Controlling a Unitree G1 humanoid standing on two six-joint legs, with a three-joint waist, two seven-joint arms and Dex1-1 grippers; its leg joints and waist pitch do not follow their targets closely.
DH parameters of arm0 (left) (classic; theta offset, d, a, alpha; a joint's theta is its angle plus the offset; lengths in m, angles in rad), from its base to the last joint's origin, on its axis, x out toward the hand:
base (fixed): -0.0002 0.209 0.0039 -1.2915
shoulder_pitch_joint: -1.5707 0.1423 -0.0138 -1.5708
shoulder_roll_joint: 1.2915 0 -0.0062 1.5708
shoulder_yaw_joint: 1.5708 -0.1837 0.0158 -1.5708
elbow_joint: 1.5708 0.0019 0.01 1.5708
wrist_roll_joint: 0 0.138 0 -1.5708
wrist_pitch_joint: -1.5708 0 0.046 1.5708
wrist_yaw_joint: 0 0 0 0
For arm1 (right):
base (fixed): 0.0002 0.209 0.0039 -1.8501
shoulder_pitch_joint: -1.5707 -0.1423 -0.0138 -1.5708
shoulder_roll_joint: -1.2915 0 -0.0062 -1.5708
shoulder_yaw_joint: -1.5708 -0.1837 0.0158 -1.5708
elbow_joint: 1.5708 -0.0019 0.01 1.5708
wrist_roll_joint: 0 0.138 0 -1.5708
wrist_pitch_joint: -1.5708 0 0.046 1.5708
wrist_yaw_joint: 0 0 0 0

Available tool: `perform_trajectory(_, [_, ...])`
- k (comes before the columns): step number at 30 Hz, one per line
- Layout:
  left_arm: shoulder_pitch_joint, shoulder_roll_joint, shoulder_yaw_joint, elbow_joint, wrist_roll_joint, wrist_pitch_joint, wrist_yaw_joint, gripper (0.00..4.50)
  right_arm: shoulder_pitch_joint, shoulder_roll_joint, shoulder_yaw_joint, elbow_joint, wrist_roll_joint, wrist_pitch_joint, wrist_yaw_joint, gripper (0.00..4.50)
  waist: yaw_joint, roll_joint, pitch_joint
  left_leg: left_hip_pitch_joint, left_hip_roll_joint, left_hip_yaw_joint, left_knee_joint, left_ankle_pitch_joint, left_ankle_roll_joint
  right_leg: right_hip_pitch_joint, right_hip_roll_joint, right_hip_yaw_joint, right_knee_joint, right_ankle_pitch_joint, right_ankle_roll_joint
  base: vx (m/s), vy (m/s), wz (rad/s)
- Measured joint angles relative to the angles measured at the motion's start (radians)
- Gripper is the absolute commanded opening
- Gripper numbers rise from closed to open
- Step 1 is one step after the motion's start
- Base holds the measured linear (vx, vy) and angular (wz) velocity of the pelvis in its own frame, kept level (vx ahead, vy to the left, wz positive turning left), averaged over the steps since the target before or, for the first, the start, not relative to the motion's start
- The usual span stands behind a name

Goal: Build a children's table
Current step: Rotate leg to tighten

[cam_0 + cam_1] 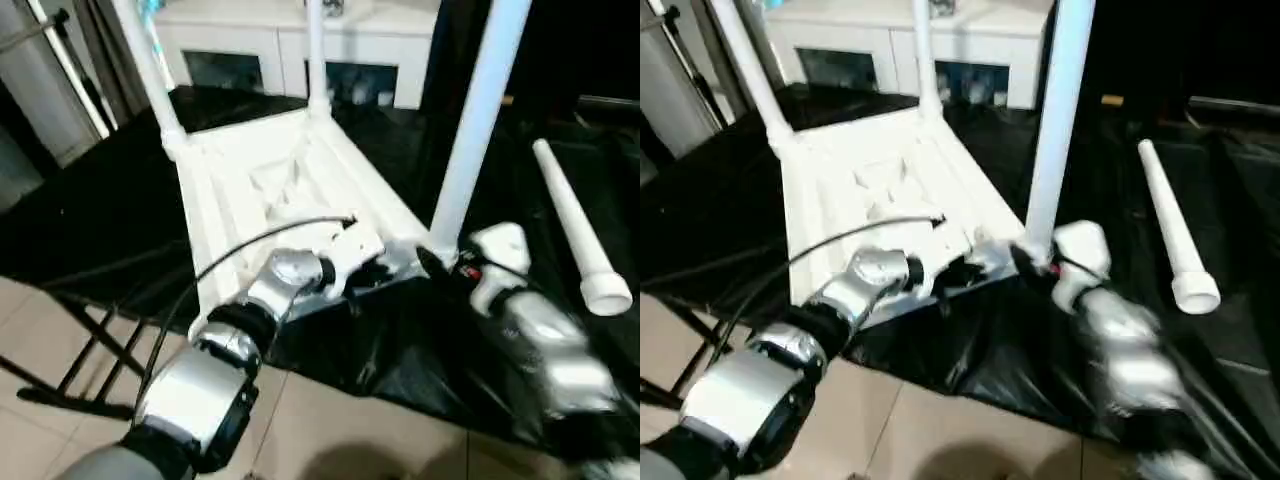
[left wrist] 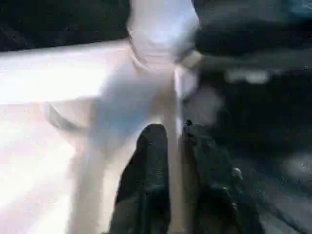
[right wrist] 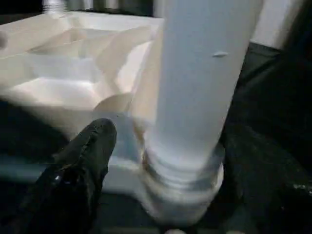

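- At about 7 o'clock in my head view, my left gripper reaches in to the near edge of the tabletop. In its wrist view, its two black fingers are clenched on a thin white rib of that edge.
- The tabletop lies upside down on a black-covered table, ribbed underside up, centre-left in my view. I judge it light, stiff hollow plastic with a smooth, slippery skin, so the ribs and rim are the surest places to grasp.
- Two legs stand in its far sockets: one at 11 o'clock, another at 12.
- A third leg rises from the near right corner socket, at about 1 o'clock. I judge it light but long, so taking it low near the socket gives the best control.
- My right gripper sits at this leg's base; its fingers stand about half open around it.
- The fourth leg lies loose on the black cover at 3 o'clock; being round, it would likely roll.
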Motion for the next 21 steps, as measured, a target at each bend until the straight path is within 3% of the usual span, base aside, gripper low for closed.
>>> perform_trajectory(6, [0.005,0.112,0.063,-0.158,-0.041,0.023,0.006,0.84,0.017,-0.076,0.006,-0.078,0.023,0.060,0.117,3.91,-0.015,0.001,-0.001,-0.005,0.001,-0.002,-0.002,0.003,0.005,-0.006,0.003,-0.001,0.001,0.000,0.002,0.000,0.000,0.00])
perform_trajectory(10, [0.029,0.190,0.079,-0.267,-0.042,0.075,0.001,0.84,0.029,-0.084,0.043,-0.119,0.031,0.120,0.163,3.91,-0.010,0.002,-0.001,-0.004,0.001,-0.002,-0.002,0.004,0.006,-0.008,0.003,-0.001,0.001,-0.001,0.003,0.000,0.000,0.00])
perform_trajectory(12, [0.105,0.278,0.079,-0.404,-0.032,0.169,-0.029,0.91,0.024,-0.078,0.094,-0.129,0.023,0.149,0.171,3.72,-0.016,-0.008,0.001,-0.004,0.001,-0.001,-0.003,0.004,0.006,-0.009,0.004,0.002,0.003,-0.002,0.003,0.000,0.000,0.00])
perform_trajectory(14, [0.179,0.383,0.092,-0.509,-0.015,0.267,-0.066,0.58,0.018,-0.071,0.134,-0.124,0.003,0.170,0.170,3.53,-0.024,-0.016,0.003,-0.004,0.002,-0.002,-0.003,0.004,0.006,-0.011,0.004,0.001,0.003,-0.002,0.003,0.000,0.000,0.00])
perform_trajectory(17, [0.254,0.508,0.109,-0.622,0.044,0.381,-0.086,0.50,-0.022,-0.052,0.171,-0.058,-0.055,0.201,0.136,3.31,-0.013,-0.024,0.006,-0.004,0.002,0.000,-0.002,0.004,0.005,-0.013,0.003,0.001,0.004,-0.002,0.003,0.000,0.000,0.00])
perform_trajectory(21, [0.289,0.586,0.109,-0.704,0.100,0.460,-0.090,0.09,-0.053,-0.048,0.186,-0.046,-0.085,0.234,0.131,3.08,0.015,-0.029,0.008,-0.003,0.001,0.004,-0.002,0.001,0.000,-0.011,0.002,0.006,0.003,-0.002,0.002,0.000,0.000,0.00])
